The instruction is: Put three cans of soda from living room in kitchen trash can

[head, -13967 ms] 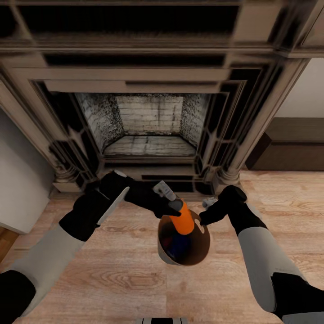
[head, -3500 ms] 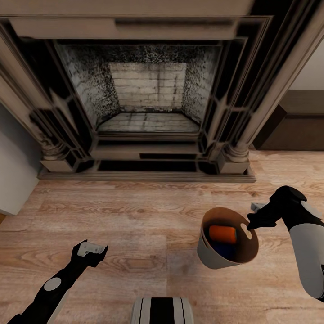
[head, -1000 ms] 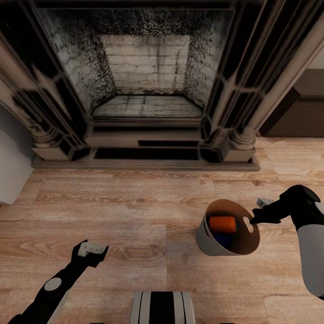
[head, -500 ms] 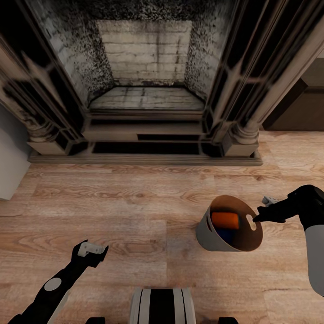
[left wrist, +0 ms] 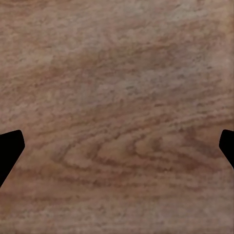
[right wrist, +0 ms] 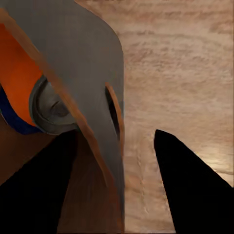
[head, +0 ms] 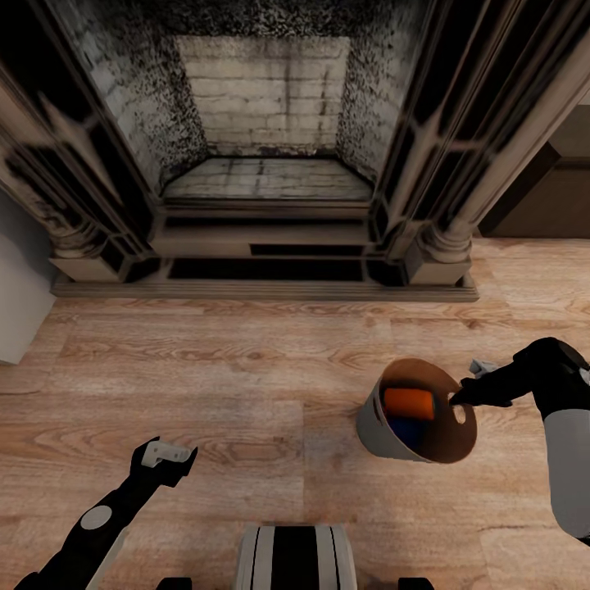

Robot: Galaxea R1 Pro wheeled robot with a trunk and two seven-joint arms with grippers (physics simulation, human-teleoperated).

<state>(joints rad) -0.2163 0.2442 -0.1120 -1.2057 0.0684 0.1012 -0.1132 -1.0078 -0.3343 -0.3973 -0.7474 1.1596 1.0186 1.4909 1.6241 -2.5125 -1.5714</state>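
Now the trash can (head: 392, 434) hangs tilted above the wood plank floor (head: 246, 385), gripped by its rim near the handle slot. Inside it lie an orange-red soda can (head: 408, 402) and, under it, a dark blue soda can (head: 404, 428); a third cannot be made out. The right wrist view shows the orange can's silver top (right wrist: 52, 111) against the brown inner wall. The right gripper (head: 460, 397) has its fingers pinched narrow on the bin wall, one inside and one outside. Compared with half a second ago the bin has shifted slightly and tipped a little more, while the fireplace (head: 270, 156) has kept its place, so the base has paused. The left gripper (head: 168, 453) hangs low near the floor, fingers spread wide and holding nothing, as it has for the last few seconds. With cans loaded, what remains seems to be carrying the bin out of the living room to the kitchen; the tilt risks a can rolling out.
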